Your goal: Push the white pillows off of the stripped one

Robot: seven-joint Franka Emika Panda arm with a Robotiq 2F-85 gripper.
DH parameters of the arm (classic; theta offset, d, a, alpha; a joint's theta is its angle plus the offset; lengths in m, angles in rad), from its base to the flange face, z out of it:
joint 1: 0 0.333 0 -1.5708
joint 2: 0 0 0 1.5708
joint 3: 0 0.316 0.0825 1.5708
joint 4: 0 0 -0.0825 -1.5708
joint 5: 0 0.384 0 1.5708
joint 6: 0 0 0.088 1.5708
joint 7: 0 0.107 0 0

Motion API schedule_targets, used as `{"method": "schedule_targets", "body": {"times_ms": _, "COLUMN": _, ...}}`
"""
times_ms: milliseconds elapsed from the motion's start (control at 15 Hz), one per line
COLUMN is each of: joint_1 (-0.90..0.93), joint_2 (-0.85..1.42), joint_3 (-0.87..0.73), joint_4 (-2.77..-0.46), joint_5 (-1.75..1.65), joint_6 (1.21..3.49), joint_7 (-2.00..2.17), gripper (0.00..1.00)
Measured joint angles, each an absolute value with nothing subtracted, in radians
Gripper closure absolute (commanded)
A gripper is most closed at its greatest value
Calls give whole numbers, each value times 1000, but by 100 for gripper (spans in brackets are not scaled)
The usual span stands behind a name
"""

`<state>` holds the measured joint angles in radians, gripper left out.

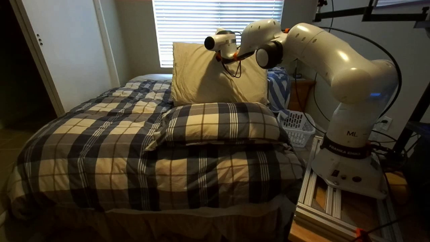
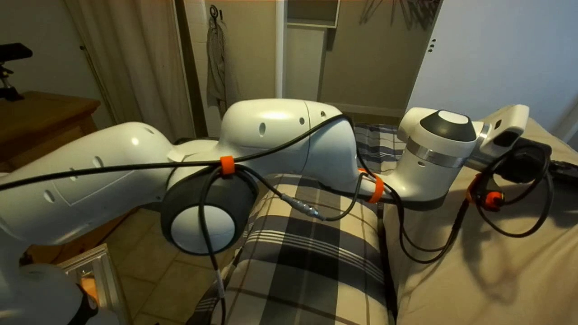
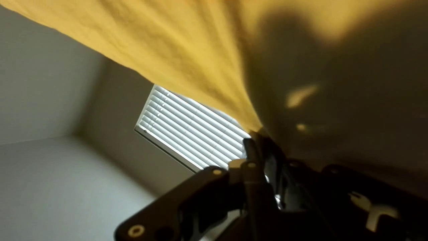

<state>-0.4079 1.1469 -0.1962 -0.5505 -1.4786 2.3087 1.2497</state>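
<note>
One cream, white pillow (image 1: 188, 70) stands upright, leaning, behind the plaid pillow in an exterior view. It also shows in an exterior view at the right (image 2: 501, 275) and fills the top of the wrist view (image 3: 187, 43). The stripped one, a navy and cream plaid pillow (image 1: 218, 122) (image 2: 311, 266), lies flat on the bed; it also shows under the arm. My gripper (image 3: 258, 138) is at the cream pillow, its fingers close together with the cloth drawn to a point between the tips. The fingertips are largely hidden in both exterior views. No other white pillow is in view.
A plaid bedspread (image 1: 111, 148) covers the bed under the pillows. A white laundry basket (image 1: 299, 134) stands on the floor between bed and robot base. A blue striped cloth (image 1: 279, 89) hangs at the bed's far side. Loose cables (image 2: 429, 257) hang from the wrist near the pillow.
</note>
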Motion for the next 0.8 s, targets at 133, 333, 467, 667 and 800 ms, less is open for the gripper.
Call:
{"method": "schedule_targets", "body": {"times_ms": 133, "joint_1": -409, "joint_2": 1163, "joint_3": -194, "joint_4": -523, "joint_5": -1473, "joint_6": 2274, "joint_7": 1248, "gripper": 41}}
{"method": "schedule_targets", "body": {"times_ms": 333, "joint_1": -409, "joint_2": 1165, "joint_3": -190, "joint_4": -496, "joint_5": -1473, "joint_6": 2224, "joint_7": 1248, "gripper": 20}}
{"method": "schedule_targets", "body": {"times_ms": 467, "joint_1": -409, "joint_2": 1168, "joint_3": -195, "joint_4": -470, "joint_5": -1419, "joint_6": 2218, "joint_7": 1204, "gripper": 6}}
{"method": "schedule_targets", "body": {"times_ms": 667, "joint_1": -410, "joint_2": 1162, "joint_3": -189, "joint_4": -452, "joint_5": -1279, "joint_6": 2218, "joint_7": 1033, "gripper": 0}}
{"method": "schedule_targets", "body": {"times_ms": 800, "joint_1": -410, "joint_2": 1149, "joint_3": -186, "joint_4": -453, "joint_5": -1175, "joint_6": 2218, "joint_7": 889, "gripper": 0}}
